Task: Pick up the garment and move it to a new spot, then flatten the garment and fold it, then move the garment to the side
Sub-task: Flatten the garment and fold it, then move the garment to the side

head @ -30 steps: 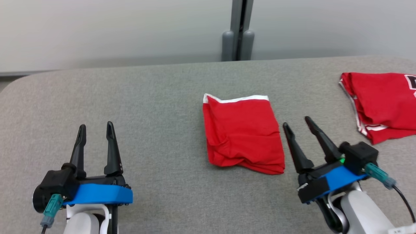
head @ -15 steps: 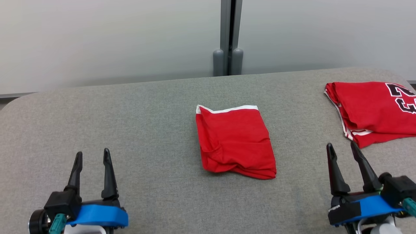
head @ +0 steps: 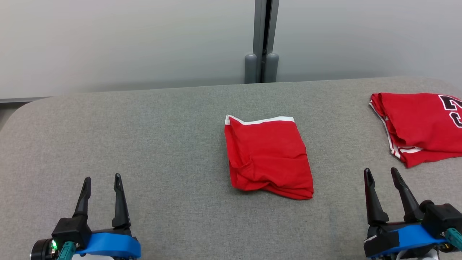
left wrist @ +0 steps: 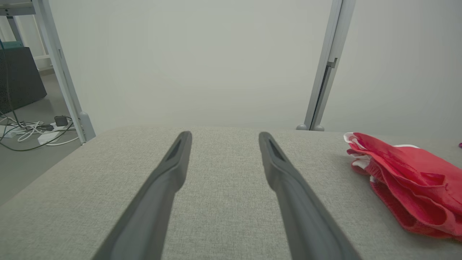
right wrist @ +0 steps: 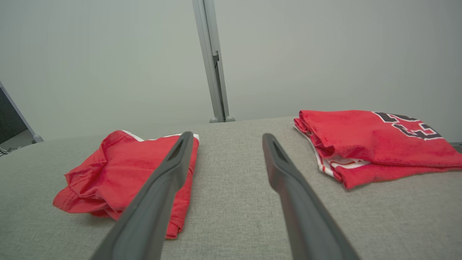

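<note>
A folded red garment (head: 267, 155) with a white band along its far edge lies flat at the middle of the grey table (head: 144, 137). It also shows in the left wrist view as the red garment (left wrist: 408, 180) off to the right, and in the right wrist view as the red garment (right wrist: 122, 173) at the left. My left gripper (head: 102, 177) stands open and empty near the front left, well clear of the cloth. My right gripper (head: 380, 170) is open and empty at the front right, a short way from the garment's right side. My left gripper (left wrist: 224, 134) and my right gripper (right wrist: 227, 134) hold nothing between their fingers.
A second folded red jersey (head: 422, 122) with dark numerals lies at the table's right edge, and shows as the jersey (right wrist: 368, 141) in the right wrist view. A grey partition post (head: 261, 39) stands behind the table. Cables (left wrist: 32, 128) lie on the floor beyond the left corner.
The head camera has shifted. My right gripper has drawn back from beside the garment's right edge toward the front right. My left gripper has also drawn back. The garment lies as before.
</note>
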### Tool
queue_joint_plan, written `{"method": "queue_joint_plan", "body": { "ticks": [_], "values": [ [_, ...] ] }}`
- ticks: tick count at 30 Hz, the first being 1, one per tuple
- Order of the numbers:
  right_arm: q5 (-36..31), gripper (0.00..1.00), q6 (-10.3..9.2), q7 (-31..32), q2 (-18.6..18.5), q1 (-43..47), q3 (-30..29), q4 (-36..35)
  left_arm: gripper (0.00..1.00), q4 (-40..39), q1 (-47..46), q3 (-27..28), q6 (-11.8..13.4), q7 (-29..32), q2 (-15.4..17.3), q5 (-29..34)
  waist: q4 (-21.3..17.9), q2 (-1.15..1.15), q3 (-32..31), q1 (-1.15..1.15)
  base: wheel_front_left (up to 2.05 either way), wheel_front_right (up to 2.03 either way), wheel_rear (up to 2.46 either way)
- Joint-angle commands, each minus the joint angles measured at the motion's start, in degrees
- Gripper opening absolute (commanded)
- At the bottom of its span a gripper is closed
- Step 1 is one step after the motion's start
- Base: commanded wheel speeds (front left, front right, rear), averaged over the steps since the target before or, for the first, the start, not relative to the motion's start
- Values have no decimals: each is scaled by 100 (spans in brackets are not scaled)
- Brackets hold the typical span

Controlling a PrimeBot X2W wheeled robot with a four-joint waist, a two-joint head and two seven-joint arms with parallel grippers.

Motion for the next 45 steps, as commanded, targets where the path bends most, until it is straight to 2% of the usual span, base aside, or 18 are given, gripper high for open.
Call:
{"method": "queue_joint_plan", "body": {
  "ticks": [1, 10, 19, 27, 38, 39, 40, 45],
  "values": [
    [-57, 100, 2, 34, 13, -42, -5, -16, 100, -26, -101, 11, -6, -14, 12, -37, 37, 0, 54, 0, 0, 0, 0],
    [-85, 100, 2, 277, -172, -1336, 233, 227, 100, -104, -502, -104, -38, -13, -19, -49, 318, 0, 479, 0, 0, 0, 0],
    [-195, 100, 1, 629, -382, -2580, 491, 1494, 100, -113, -914, -234, -58, -14, -70, -141, 751, 0, 947, 0, 0, 0, 0],
    [-232, 100, 1, 491, -484, -2816, 573, 2889, 100, -127, -1103, -372, 14, -13, -100, -238, 1032, 0, 1179, 0, 0, 0, 0],
    [91, 100, 2, 389, -287, -2744, 1082, 3973, 100, -123, -1111, -432, 65, -13, -107, -328, 1087, 0, 1183, 0, 0, 0, 0],
    [140, 47, 3, 374, -274, -2755, 1139, 4021, 100, -121, -1107, -433, 72, -13, -107, -336, 1073, 0, 1181, 0, 0, 0, 0],
    [213, 0, 3, 321, -261, -2785, 1183, 4026, 100, -118, -1105, -426, 74, -13, -108, -342, 1045, 0, 1180, 0, 0, 0, 0],
    [402, 0, -5, 77, -495, -2969, 1345, 3920, 100, -187, -1176, -458, 56, -13, -108, -347, 758, 0, 1265, 0, 0, 0, 0]
  ]
}}
